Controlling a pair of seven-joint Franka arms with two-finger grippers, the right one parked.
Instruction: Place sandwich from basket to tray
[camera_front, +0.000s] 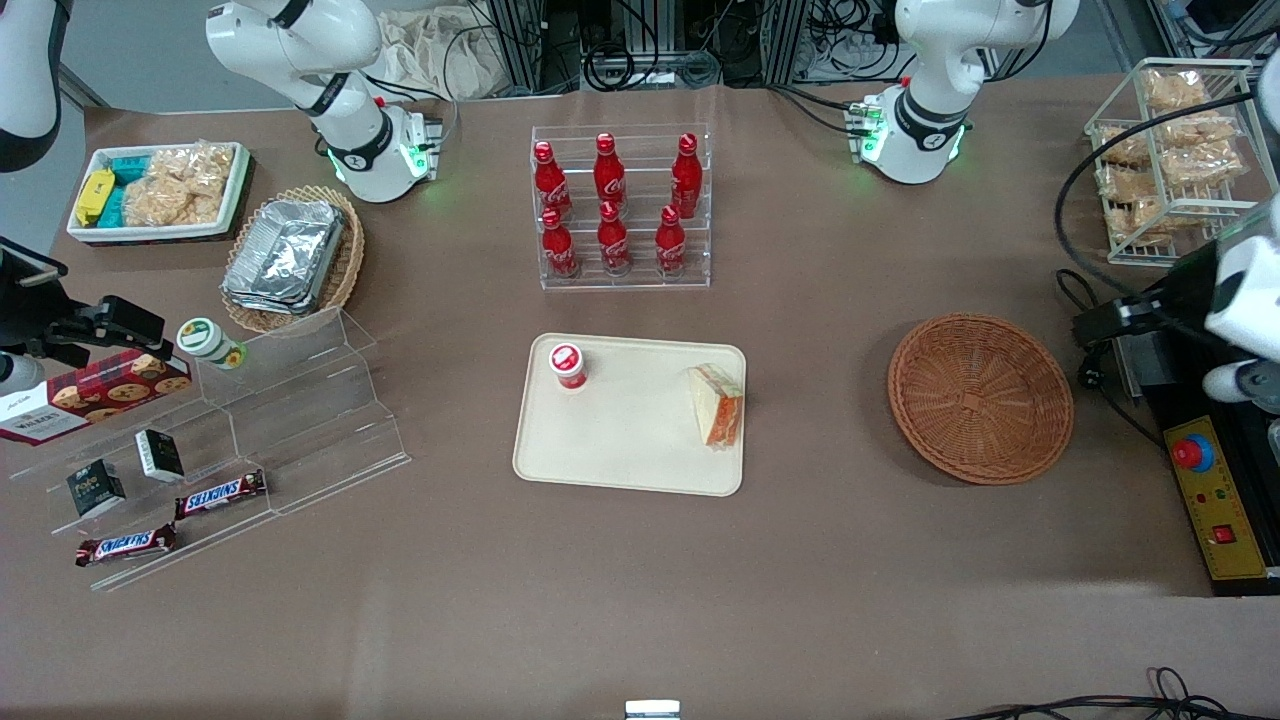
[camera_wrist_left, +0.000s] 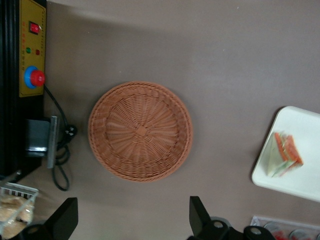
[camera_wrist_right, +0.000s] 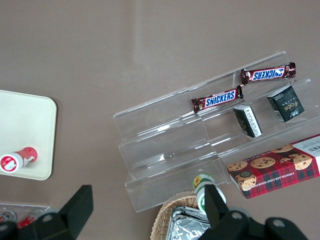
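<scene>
Lying on tray (camera_front: 620, 440): sandwich (camera_front: 718, 403), near cup (camera_front: 568, 365); gripper (camera_wrist_left: 131, 216) spread above basket (camera_wrist_left: 140, 131).

The round reddish-brown woven wicker basket (camera_front: 980, 398) looks rough and matt. The flat cream-beige plastic tray (camera_front: 620, 440) is smooth, the brown counter (camera_front: 800, 580) matt. The matt black plastic tool (camera_wrist_left: 131, 220) hangs spread above the counter, near the basket.

Front camera overlooks all; wrist cameras (downward) share the tray (camera_front: 628, 470).
</scene>
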